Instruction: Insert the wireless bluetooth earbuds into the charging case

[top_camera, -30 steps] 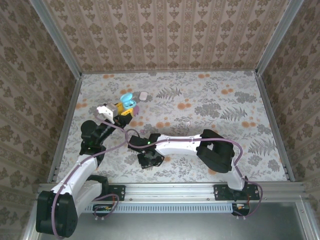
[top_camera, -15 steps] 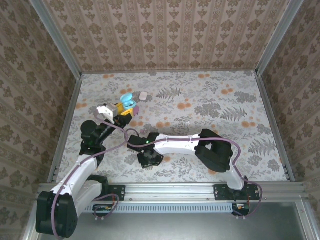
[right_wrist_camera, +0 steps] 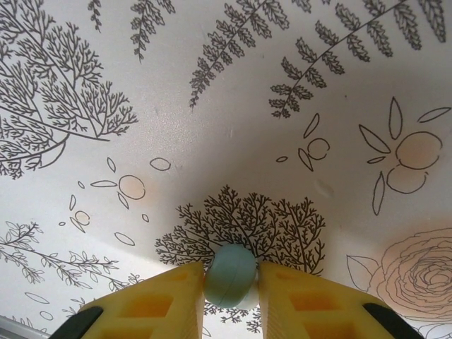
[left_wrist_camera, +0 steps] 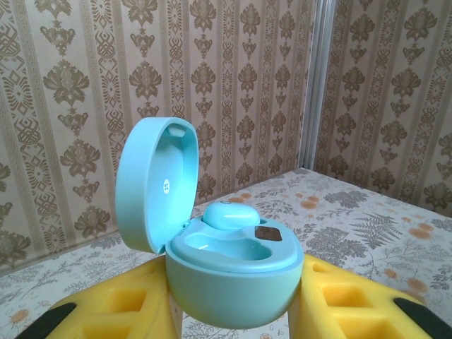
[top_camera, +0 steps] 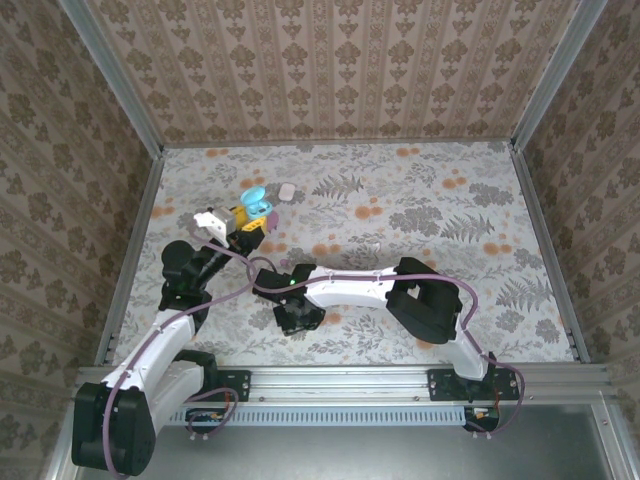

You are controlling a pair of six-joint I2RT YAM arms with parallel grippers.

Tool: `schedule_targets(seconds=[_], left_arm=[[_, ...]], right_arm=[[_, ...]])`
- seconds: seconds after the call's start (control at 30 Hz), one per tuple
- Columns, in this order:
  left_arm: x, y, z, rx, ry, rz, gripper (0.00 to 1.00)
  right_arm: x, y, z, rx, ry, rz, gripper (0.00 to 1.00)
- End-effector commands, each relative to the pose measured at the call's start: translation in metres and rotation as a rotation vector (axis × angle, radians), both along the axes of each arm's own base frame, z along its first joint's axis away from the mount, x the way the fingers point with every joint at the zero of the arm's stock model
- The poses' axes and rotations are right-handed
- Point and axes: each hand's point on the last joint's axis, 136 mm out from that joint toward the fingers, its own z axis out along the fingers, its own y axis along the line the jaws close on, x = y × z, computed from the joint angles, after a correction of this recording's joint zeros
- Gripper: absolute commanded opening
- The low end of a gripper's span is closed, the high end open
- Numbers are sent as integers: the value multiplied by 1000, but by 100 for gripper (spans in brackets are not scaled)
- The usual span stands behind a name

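Observation:
My left gripper (left_wrist_camera: 233, 314) is shut on the teal charging case (left_wrist_camera: 236, 279), held upright between its yellow fingers (left_wrist_camera: 106, 311). The lid (left_wrist_camera: 152, 180) stands open to the left. One teal earbud (left_wrist_camera: 229, 214) sits in the far socket; the near socket is empty. From above, the case (top_camera: 256, 199) and left gripper (top_camera: 249, 214) are at the table's back left. My right gripper (right_wrist_camera: 232, 270) is shut on a second teal earbud (right_wrist_camera: 227, 281), pinched between its yellow pads (right_wrist_camera: 159, 300) just over the tablecloth. From above, the right gripper (top_camera: 297, 318) points down near the table's front.
A small white pebble-shaped object (top_camera: 287, 191) lies just right of the held case. The patterned tablecloth (top_camera: 430, 210) stretches bare to the right. Wallpapered walls with metal frame posts (top_camera: 540, 90) enclose the table on three sides.
The right gripper's jaws have closed onto the teal earbud, and the right arm has shifted slightly left. The left arm has kept the open case still.

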Motion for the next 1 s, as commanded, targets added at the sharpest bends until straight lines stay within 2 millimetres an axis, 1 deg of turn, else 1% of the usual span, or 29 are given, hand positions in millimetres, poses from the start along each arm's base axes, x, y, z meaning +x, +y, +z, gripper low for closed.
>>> schedule_targets(seconds=[0.0, 0.1, 0.23, 0.33, 0.43, 0.5, 0.57, 0.7, 0.73, 0.83, 0.9, 0.93, 0.97], left_arm=[[-4, -1, 13, -1, -55, -1, 38], [-4, -1, 13, -2, -54, -1, 38], [-4, -1, 13, -3, -52, -2, 38], [-4, -2, 13, -4, -49, -8, 38], [-4, -4, 14, -3, -45, -19, 38], [-4, -6, 14, -1, -41, -28, 38], [-4, -10, 14, 7, -39, -43, 38], [-4, -25, 11, 26, -21, -97, 38], [-5, -30, 10, 28, -16, -114, 38], [-5, -47, 3, 39, 4, -171, 38], [-5, -58, 2, 36, 13, -205, 38], [-5, -63, 1, 33, 13, -221, 38], [-4, -69, 0, 32, 20, -236, 38]], right_arm=[[5, -7, -13, -54, -2, 7, 26], [7, -9, -12, -50, -5, 7, 24], [10, -9, -4, -7, -25, 7, 24], [14, -8, 9, 58, -48, -1, 24], [20, -10, 30, 151, -69, -18, 24], [26, -16, 44, 221, -81, -47, 24], [34, -22, 62, 315, -93, -83, 24], [51, -47, 106, 476, -125, -145, 24], [58, -55, 122, 523, -146, -159, 24], [71, -71, 163, 638, -195, -177, 24], [78, -80, 190, 705, -226, -175, 24], [79, -86, 208, 741, -252, -167, 24], [82, -90, 221, 763, -274, -163, 25]])
